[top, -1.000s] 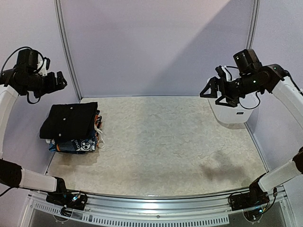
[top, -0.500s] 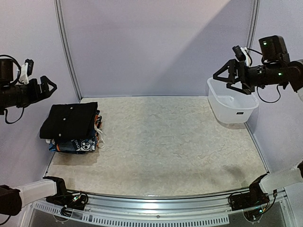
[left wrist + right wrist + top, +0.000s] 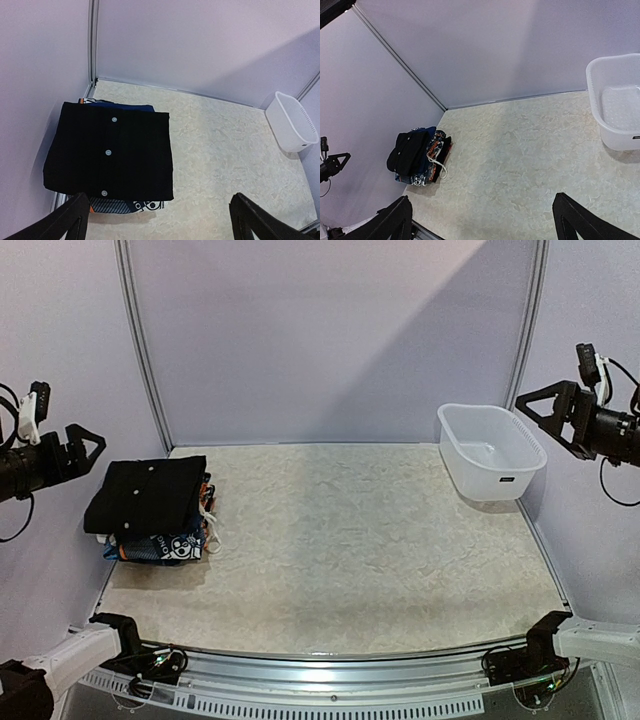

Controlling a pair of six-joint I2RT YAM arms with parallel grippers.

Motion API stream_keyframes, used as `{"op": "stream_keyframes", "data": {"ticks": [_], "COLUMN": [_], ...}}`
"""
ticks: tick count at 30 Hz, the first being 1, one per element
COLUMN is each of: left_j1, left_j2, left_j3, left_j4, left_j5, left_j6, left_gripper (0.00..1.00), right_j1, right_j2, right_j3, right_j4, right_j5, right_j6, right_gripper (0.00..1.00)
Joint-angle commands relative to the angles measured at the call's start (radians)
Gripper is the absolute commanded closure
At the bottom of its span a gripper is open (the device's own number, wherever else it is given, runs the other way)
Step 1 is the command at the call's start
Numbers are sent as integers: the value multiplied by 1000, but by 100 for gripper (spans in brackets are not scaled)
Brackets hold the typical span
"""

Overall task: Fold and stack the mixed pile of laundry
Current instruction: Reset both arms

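Laundry stack [image 3: 150,510], folded, lay at the left edge of your table [image 3: 350,540]; left gripper [image 3: 85,445] and right gripper [image 3: 538,425] hung open, empty; any low left-arm sweep could have toppled it.

We see only thin edges of the clothes [image 3: 125,206] under the black shirt [image 3: 107,150]; the rest of them is covered, so we cannot tell how they are folded. The tub [image 3: 615,137] is cut off at the side of the right wrist picture. From above, the left arm [image 3: 25,465] and the right arm [image 3: 605,430] run off the picture's sides.
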Motion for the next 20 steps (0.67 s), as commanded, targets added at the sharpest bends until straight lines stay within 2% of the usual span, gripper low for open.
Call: {"op": "stream_keyframes", "data": {"ticks": [1, 20], "left_j1": [-9, -10], "left_j2": [-2, 33], "left_j3": [-26, -51], "left_j4": [-11, 62], "left_j5": [-4, -4], "left_j6": [13, 9], "left_gripper": [0, 0], "right_j1": [5, 5], "right_j2": [22, 63], "right_j3": [-17, 17], "right_j4": [29, 52], "right_j5": [35, 13], "right_j6": [14, -3], "right_gripper": [1, 1]}}
